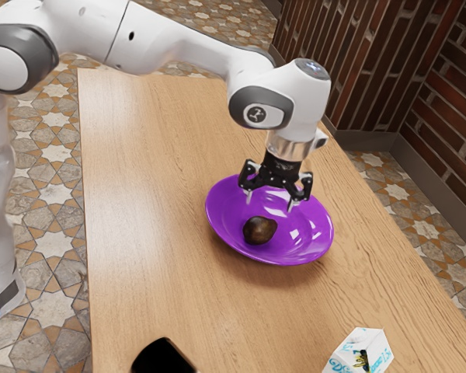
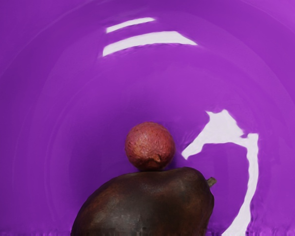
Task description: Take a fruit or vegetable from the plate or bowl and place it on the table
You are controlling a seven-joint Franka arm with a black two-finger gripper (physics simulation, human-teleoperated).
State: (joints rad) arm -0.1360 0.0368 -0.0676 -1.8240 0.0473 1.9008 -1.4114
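In the exterior view my gripper (image 1: 269, 202) hangs over the purple bowl (image 1: 321, 233), its two fingers apart with nothing between them. A dark brown fruit (image 1: 259, 230) lies in the bowl, below the fingers and toward the bowl's near side. The wrist view looks down into the purple bowl (image 2: 78, 98): a large dark fruit (image 2: 142, 204) with a short stem lies there, and a small round reddish fruit (image 2: 150, 146) rests right against it. I cannot make out the small reddish fruit separately in the exterior view.
A white box with blue print (image 1: 361, 353) is at the exterior view's lower right, and a black object (image 1: 163, 358) at its lower edge. The wooden table (image 1: 163, 202) extends around the bowl; a brick wall (image 1: 365, 62) rises beyond it.
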